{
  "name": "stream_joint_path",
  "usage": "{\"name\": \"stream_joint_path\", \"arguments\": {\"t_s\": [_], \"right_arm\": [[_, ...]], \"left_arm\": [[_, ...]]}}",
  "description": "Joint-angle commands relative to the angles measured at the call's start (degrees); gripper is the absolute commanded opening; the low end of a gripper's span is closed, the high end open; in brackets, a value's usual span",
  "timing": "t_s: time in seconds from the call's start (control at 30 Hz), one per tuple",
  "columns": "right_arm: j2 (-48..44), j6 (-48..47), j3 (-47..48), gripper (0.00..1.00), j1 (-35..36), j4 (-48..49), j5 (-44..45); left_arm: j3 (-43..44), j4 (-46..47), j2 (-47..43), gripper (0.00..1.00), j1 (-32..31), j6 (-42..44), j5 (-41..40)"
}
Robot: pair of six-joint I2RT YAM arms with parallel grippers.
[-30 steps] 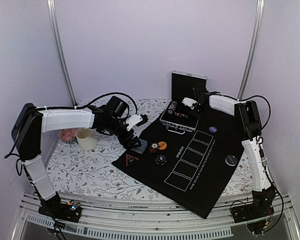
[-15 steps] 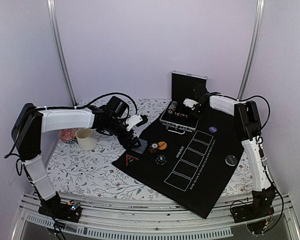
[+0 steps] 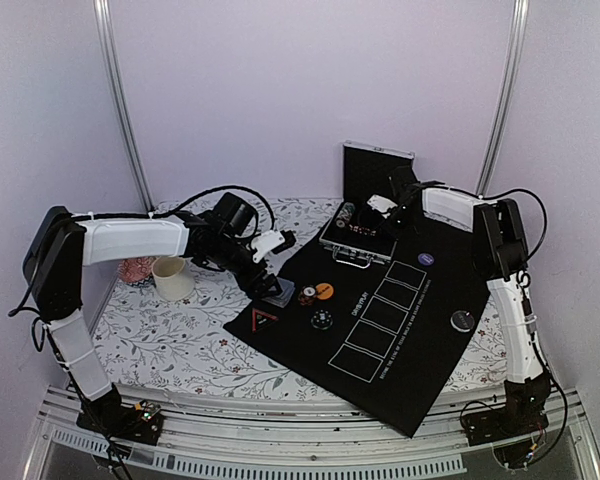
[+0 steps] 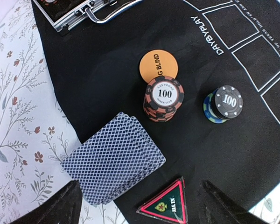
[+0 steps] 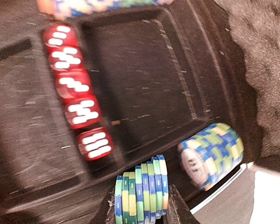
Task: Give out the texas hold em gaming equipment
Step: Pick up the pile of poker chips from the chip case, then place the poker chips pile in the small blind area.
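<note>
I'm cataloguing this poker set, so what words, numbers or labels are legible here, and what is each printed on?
"BLIND", first letters hidden: orange disc
"LAS VEGAS 100 POKER CLUB": top brown chip
"100": black chip
"DAYBYPLAY": black mat
"ALL IN": triangular marker
Unreadable: blurred red dice; green-blue chips in the right jaws; mat border print.
</note>
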Motion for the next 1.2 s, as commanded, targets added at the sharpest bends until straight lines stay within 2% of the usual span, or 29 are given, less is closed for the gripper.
{"name": "stream_joint_path", "arguments": {"t_s": [0.0,0.3,0.43,0.6,0.7,0.9,1.17], "right_arm": [[-9.29,5.89,-2.61,0.02,0.8,-0.18,-7.83],[-18.43,14.24,-6.67,0.02,-1.12,-3.68,-16.96],[-26.79,20.82,-16.16,0.02,-4.38,-3.4,-24.71],[-36.63,28.74,-31.28,0.02,-12.25,-3.11,-38.52],[-39.58,31.17,-38.44,0.02,-16.9,-2.99,-41.36],[-38.9,33.76,-47.91,0.02,-23.39,-0.09,-46.75],[-32.11,35.48,-47.58,0.02,-25.14,2.73,-48.01]], "left_arm": [[-0.59,-0.25,-0.53,0.87,0.67,0.35,0.84],[-0.9,-0.3,-1.84,0.87,0.67,0.35,0.54],[-1.12,-0.25,-2.54,0.87,0.68,0.29,0.41],[-0.87,-0.34,-3.06,0.87,0.56,0.04,0.94],[-0.69,-0.51,-3.33,0.87,0.41,-0.04,1.25],[-0.67,-0.6,-4.0,0.87,0.06,-0.02,1.07],[-0.86,-0.6,-4.38,0.87,-0.17,0.13,1.02]]}}
